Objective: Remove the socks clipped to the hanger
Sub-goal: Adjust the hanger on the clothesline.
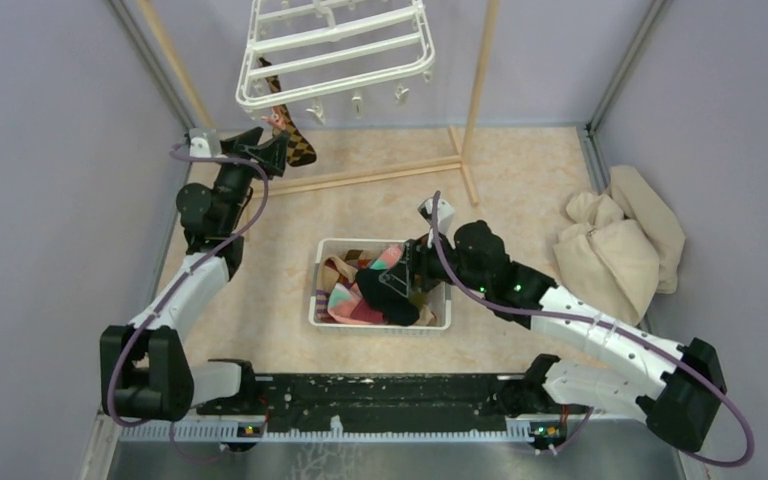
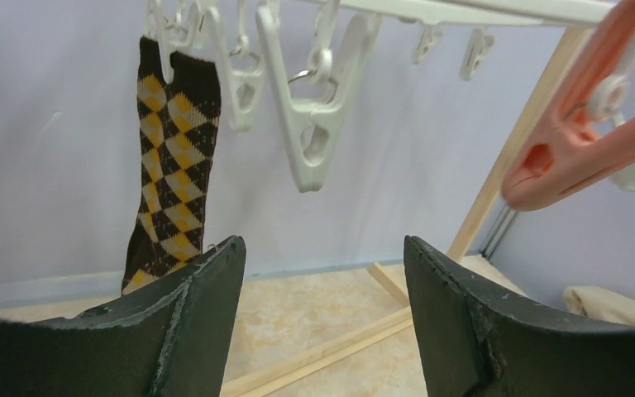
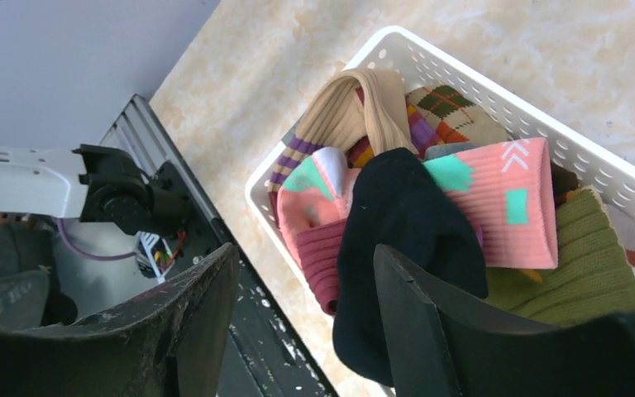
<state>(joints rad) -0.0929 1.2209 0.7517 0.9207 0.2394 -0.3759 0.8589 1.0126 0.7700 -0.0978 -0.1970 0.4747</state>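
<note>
The white hanger [image 1: 330,50] hangs at the back, with a row of empty white clips [image 2: 314,124] and one pink clip [image 2: 579,141]. One brown argyle sock [image 2: 169,165] is still clipped at its left end [image 1: 300,148]. My left gripper [image 2: 324,256] is open and empty just below the clips, with the sock behind its left finger [image 2: 190,314]; the top view shows this left gripper [image 1: 272,150] beside the sock. My right gripper [image 3: 306,256] is open over the basket's near edge. A black sock [image 3: 405,223] drapes over the rim beside its right finger.
The white slotted basket [image 3: 463,74] holds several socks, among them pink with mint patches [image 3: 504,198], olive [image 3: 579,265] and maroon [image 3: 318,256]. A wooden rack pole [image 1: 480,70] and base bar [image 1: 360,178] stand under the hanger. A beige cloth heap [image 1: 615,245] lies right.
</note>
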